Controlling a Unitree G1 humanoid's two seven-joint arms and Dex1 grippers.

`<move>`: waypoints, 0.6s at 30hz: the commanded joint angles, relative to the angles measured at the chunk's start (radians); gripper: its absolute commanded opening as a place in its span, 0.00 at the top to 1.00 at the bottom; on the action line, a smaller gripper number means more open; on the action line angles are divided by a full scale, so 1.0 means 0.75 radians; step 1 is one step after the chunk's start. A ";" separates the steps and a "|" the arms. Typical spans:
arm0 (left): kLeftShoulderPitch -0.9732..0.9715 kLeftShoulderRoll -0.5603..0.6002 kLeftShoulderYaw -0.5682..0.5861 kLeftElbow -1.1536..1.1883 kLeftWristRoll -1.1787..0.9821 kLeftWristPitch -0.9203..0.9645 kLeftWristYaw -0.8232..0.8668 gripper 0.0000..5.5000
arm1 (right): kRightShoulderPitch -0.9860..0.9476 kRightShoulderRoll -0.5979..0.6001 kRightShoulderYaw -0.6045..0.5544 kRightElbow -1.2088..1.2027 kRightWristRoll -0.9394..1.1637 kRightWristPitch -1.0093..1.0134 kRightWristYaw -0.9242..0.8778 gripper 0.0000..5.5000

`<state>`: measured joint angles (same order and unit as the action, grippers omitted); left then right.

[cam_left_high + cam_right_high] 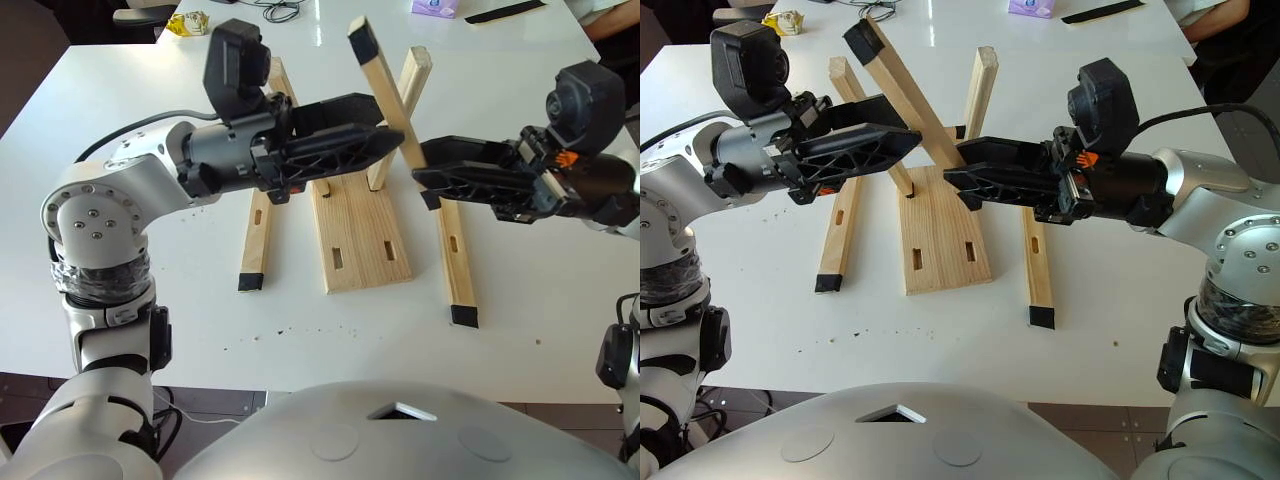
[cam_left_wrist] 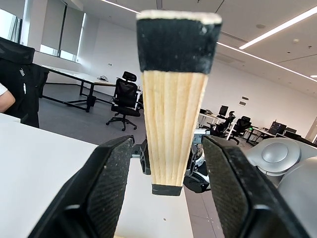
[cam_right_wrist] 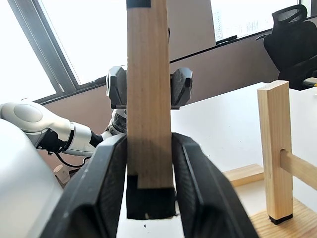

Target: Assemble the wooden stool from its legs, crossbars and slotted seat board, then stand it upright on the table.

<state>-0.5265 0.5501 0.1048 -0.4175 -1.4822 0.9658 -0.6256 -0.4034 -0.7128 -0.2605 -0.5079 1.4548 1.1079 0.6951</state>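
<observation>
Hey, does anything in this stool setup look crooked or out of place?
Yes. The black-capped leg leans steeply over the seat board, while the other standing leg looks close to upright. The right pincer is shut on the leaning leg, and the left pincer brackets it, open.
</observation>
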 commanded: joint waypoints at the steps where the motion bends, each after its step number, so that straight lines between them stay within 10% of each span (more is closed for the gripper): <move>1: -0.010 0.007 -0.016 -0.012 -0.008 0.010 -0.009 0.53 | -0.007 -0.029 0.034 -0.001 0.014 -0.016 0.013 0.76; 18: 0.014 0.021 -0.065 -0.044 0.081 0.008 -0.027 0.53 | -0.052 -0.061 0.134 0.006 -0.010 -0.033 0.031 0.76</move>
<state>-0.5188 0.5506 0.0678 -0.4476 -1.4426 0.9672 -0.6345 -0.4292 -0.7504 -0.1613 -0.4949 1.4503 1.0983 0.7218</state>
